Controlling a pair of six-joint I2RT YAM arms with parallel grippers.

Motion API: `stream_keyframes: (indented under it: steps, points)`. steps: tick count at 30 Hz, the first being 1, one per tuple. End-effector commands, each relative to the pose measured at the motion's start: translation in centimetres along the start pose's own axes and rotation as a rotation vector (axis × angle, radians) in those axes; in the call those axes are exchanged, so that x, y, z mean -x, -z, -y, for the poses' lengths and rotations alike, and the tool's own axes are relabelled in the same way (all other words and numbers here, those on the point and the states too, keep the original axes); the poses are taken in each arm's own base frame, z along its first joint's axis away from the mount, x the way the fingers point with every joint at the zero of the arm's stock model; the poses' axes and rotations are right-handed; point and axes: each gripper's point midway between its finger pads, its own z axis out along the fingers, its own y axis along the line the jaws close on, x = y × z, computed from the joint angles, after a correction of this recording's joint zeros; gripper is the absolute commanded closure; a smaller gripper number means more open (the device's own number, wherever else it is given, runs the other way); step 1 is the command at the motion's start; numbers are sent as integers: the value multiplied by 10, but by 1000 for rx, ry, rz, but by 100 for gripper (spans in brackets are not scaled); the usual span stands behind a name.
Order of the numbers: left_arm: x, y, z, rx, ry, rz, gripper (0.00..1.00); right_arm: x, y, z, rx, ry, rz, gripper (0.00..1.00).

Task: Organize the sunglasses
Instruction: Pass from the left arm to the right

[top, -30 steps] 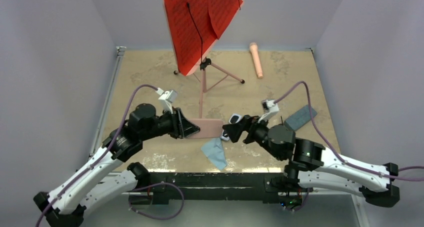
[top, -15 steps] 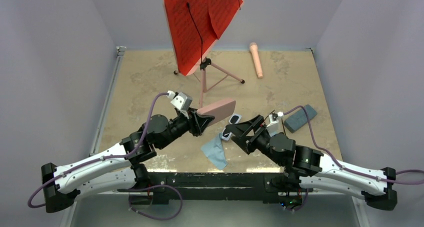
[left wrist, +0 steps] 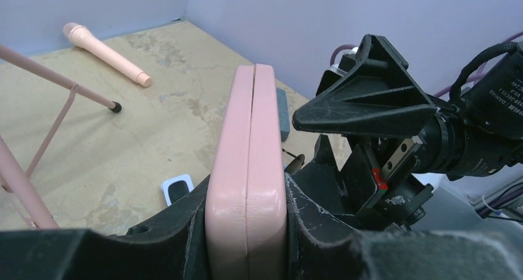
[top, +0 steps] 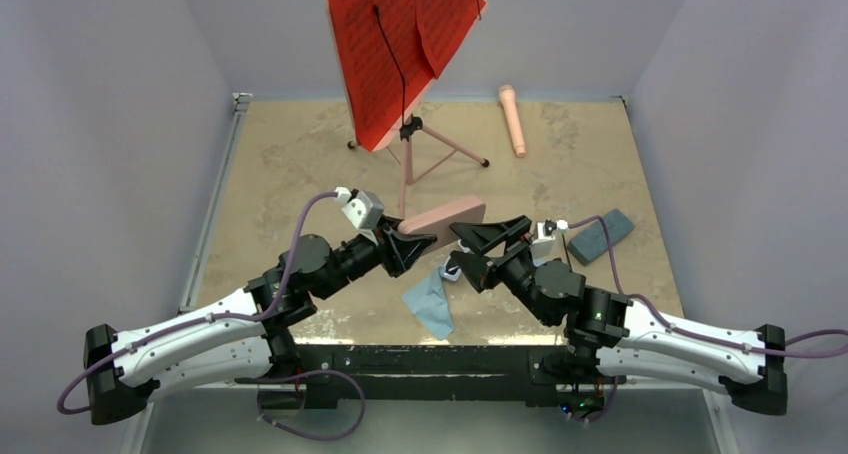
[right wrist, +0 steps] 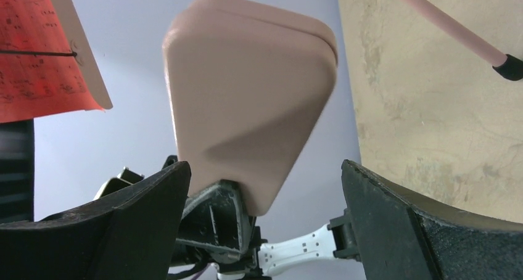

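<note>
Meanwhile, the Case Is Offered for Opening

White-framed sunglasses [left wrist: 177, 189] are seen lying on the worktop near the middle of its near edge, just beside a blue cloth [top: 430, 302]. Above them a pink case [top: 445, 216] is pinched at one end by the left gripper [top: 408, 244]. The right gripper [top: 480, 249] is spread wide at the free end. One shell is probably best clamped beside the seam, so the lid can be hinged open without twisting.

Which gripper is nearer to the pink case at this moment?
Left. The left gripper is clamped on one end of the pink case; the right gripper is open, its fingers on either side of the free end, not touching.
</note>
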Motion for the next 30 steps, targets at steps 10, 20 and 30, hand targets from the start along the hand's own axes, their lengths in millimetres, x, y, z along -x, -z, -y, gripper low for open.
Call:
stream_keyframes:
  steps: [10,20,30]
  points:
    - [17,0,20,-76,-34,71,100,19,-8,-49,72,-102,107,5]
    - [8,-13,16,-22,-72,40,100,8,-19,-53,55,0,61,38]
    - [-20,29,69,-273,157,-231,0,-1,2,-68,208,355,-55,76]
